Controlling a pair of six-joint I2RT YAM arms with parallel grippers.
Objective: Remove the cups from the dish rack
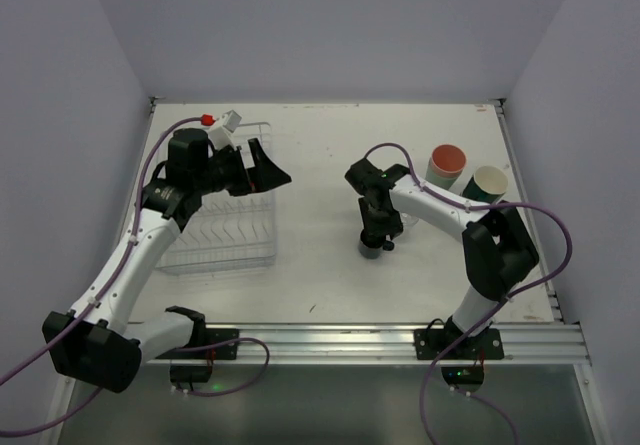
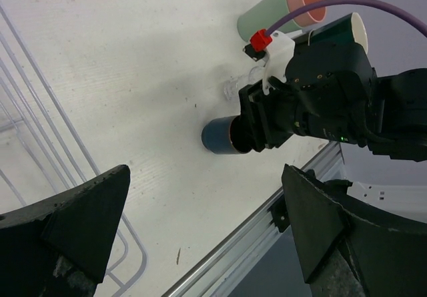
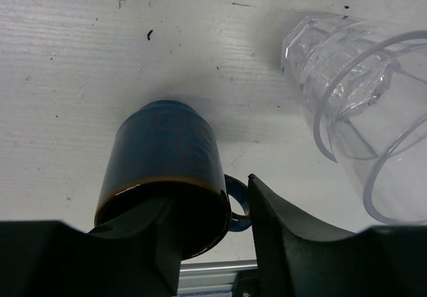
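Note:
My right gripper (image 1: 372, 241) is opening at the rim of the black handled mug (image 3: 167, 143), one finger inside it and the other outside by the handle. The mug stands upright on or just above the table, right of the dish rack (image 1: 225, 237). It also shows in the left wrist view (image 2: 219, 135). A clear glass (image 3: 353, 97) lies right beside it. A mint-green cup with a salmon inside (image 1: 443, 165) and a dark teal cup (image 1: 488, 183) lie at the back right. My left gripper (image 1: 268, 165) is open and empty above the rack's far right corner. No cups show in the rack.
A metal rail (image 1: 350, 340) runs along the table's near edge. White walls enclose the table on three sides. The rack's wires (image 2: 40, 110) lie at the left of the left wrist view. Purple cables trail from both arms.

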